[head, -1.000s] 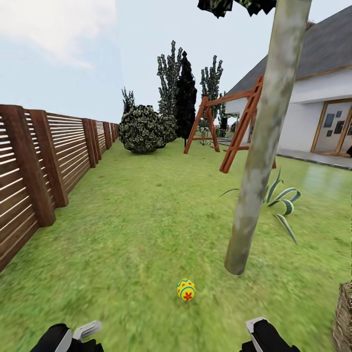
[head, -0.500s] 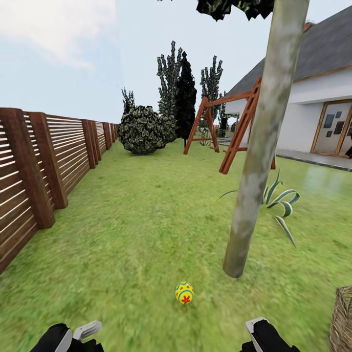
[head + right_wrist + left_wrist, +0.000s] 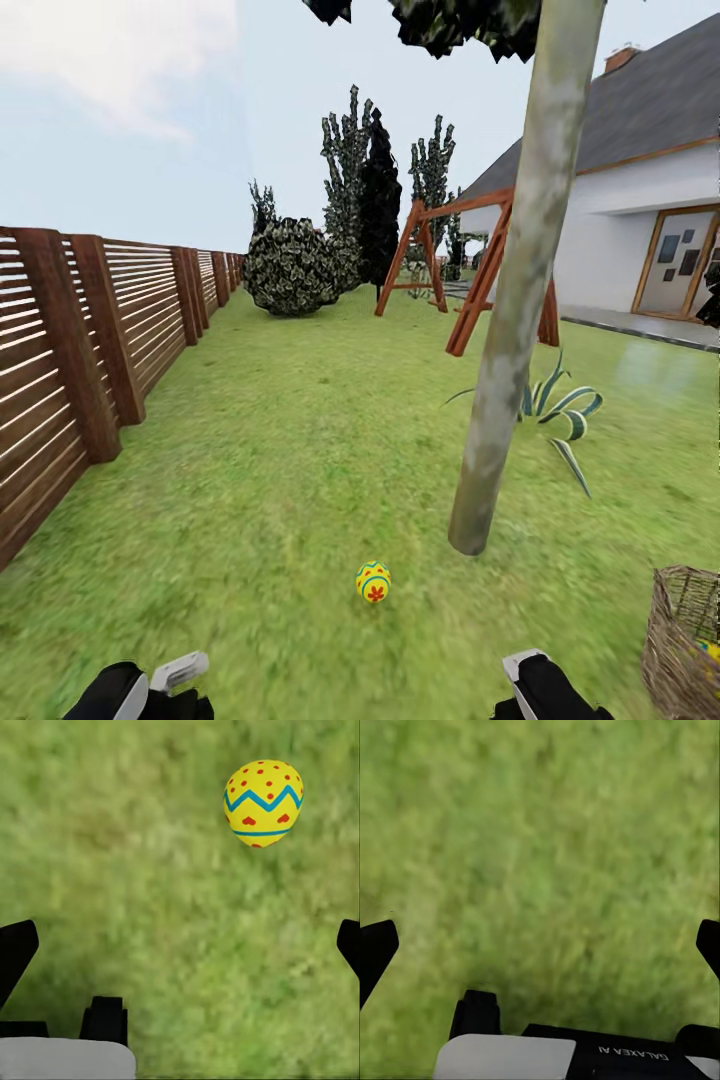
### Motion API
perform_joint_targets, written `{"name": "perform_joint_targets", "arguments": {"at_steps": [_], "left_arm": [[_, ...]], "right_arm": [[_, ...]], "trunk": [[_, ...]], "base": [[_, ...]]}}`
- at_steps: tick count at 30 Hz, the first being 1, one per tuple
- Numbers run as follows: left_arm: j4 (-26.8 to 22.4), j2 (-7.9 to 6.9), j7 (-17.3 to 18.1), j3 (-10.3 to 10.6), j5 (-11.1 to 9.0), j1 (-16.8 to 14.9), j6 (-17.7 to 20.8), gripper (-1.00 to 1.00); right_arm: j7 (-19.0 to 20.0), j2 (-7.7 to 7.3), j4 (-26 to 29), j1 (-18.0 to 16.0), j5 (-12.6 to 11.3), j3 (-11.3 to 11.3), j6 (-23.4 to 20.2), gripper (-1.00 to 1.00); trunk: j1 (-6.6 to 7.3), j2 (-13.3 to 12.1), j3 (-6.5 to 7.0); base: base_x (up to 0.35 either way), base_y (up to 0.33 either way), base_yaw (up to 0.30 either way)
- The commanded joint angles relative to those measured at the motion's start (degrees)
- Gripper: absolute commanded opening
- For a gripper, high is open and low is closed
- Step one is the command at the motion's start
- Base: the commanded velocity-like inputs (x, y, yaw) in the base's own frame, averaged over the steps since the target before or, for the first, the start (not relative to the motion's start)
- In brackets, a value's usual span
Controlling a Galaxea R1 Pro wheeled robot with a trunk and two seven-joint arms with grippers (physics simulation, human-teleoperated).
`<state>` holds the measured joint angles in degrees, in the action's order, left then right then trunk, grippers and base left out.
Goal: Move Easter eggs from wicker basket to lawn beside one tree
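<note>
Since a second ago the near things in the head view have drawn inward: the robot has backed away, not the objects. More of the basket [image 3: 685, 640] now shows at 4 o'clock, with a speck of yellow visible inside its rim, possibly an egg; too small to confirm.

One egg [image 3: 373, 581] lies on the lawn [image 3: 280, 450] near the foot of the tree [image 3: 505, 330], at about 7 o'clock from the trunk base, apart from it.

The left gripper [image 3: 540, 945] has its fingers spread wide over bare grass, holding nothing. The right gripper [image 3: 180, 945] is likewise spread and empty, with a second egg lying ahead of it on the grass.

Judgement: two eggs are out on the lawn; the robot appears to be backing toward the basket for the remaining egg.
</note>
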<state>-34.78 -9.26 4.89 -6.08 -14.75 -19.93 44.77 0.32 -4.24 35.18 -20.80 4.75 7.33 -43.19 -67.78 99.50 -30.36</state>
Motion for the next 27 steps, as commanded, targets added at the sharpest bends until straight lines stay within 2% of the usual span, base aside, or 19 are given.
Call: {"name": "perform_joint_targets", "arguments": {"at_steps": [1,9,27], "left_arm": [[0.0,0.03,0.4,-0.2,0.3,0.0,0.3,1.0],[0.0,0.02,0.3,-0.1,0.4,0.0,0.2,1.0],[0.0,0.03,0.4,0.0,0.3,0.0,0.2,1.0]], "right_arm": [[0.0,-0.06,0.1,0.0,0.3,0.3,-0.3,1.0],[0.0,-0.07,0.1,0.0,0.3,0.3,-0.3,1.0],[0.0,-0.07,0.1,0.0,0.3,0.3,-0.3,1.0]], "trunk": [[0.27,-0.4,0.12],[2.02,-3.6,1.56],[5.98,-10.8,4.79]], "base": [[-0.336,-0.001,0.0],[-0.329,-0.062,0.0],[-0.272,-0.242,0.0]]}}
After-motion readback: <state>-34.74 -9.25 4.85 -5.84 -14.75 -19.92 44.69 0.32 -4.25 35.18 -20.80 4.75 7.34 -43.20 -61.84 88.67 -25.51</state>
